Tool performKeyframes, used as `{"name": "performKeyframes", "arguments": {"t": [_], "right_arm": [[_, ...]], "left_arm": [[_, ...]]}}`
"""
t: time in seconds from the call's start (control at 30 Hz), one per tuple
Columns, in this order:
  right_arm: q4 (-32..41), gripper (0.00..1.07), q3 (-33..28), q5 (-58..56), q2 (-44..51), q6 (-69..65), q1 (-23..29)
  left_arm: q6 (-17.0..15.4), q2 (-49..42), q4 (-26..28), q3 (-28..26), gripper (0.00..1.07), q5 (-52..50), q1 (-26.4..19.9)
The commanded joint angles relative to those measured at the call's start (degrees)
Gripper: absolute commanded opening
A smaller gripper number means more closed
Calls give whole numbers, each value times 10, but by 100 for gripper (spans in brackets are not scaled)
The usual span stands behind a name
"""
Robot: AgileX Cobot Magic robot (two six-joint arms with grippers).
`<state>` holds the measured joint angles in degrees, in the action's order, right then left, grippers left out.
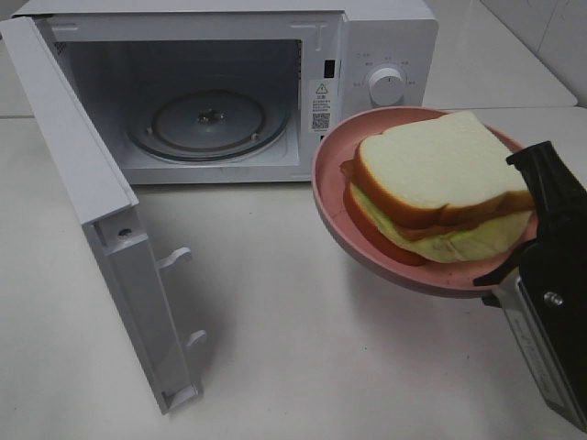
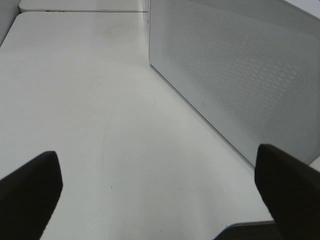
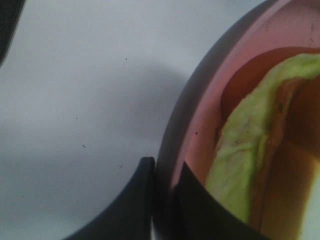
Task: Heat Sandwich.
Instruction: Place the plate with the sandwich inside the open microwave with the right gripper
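Exterior high view: we see the microwave across the upper half of the frame, its door swung wide toward the lower left, the glass turntable bare inside. At right of centre, the sandwich lies on a pink plate held tilted above the white table. The right gripper is clamped on the plate's rim, one finger on each side of it. The left gripper hangs over the table beside the door's perforated panel, fingers wide apart, holding nothing.
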<state>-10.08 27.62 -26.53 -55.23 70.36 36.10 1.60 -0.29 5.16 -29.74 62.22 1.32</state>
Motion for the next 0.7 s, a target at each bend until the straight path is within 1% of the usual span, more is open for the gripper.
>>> {"name": "performKeyframes", "arguments": {"t": [0.03, 0.1, 0.17, 0.2, 0.3, 0.37, 0.43, 0.5, 0.6, 0.7], "right_arm": [[-34, 1, 0, -5, 18, -47, -4], [-57, 1, 0, -17, 23, -81, -4], [-93, 1, 0, -33, 25, -147, -4], [-93, 1, 0, -33, 25, -147, -4], [-140, 1, 0, -49, 25, -239, -4], [-148, 1, 0, -53, 25, -256, -4], [-182, 1, 0, -67, 25, -309, -4], [-191, 1, 0, -71, 25, -322, -4], [-221, 1, 0, -87, 25, -376, -4], [-230, 1, 0, -100, 25, -411, -4]], "left_arm": [[-2, -2, 2, 2, 98, -7, -2], [-2, -2, 2, 2, 98, -7, -2], [-2, -2, 2, 2, 98, -7, -2], [-2, -2, 2, 2, 98, -7, -2], [-2, -2, 2, 2, 98, -7, -2], [-2, -2, 2, 2, 98, -7, -2], [-2, -2, 2, 2, 98, -7, -2], [-2, -2, 2, 2, 98, -7, -2], [-2, -2, 2, 2, 98, -7, -2], [-2, -2, 2, 2, 98, -7, -2]]}}
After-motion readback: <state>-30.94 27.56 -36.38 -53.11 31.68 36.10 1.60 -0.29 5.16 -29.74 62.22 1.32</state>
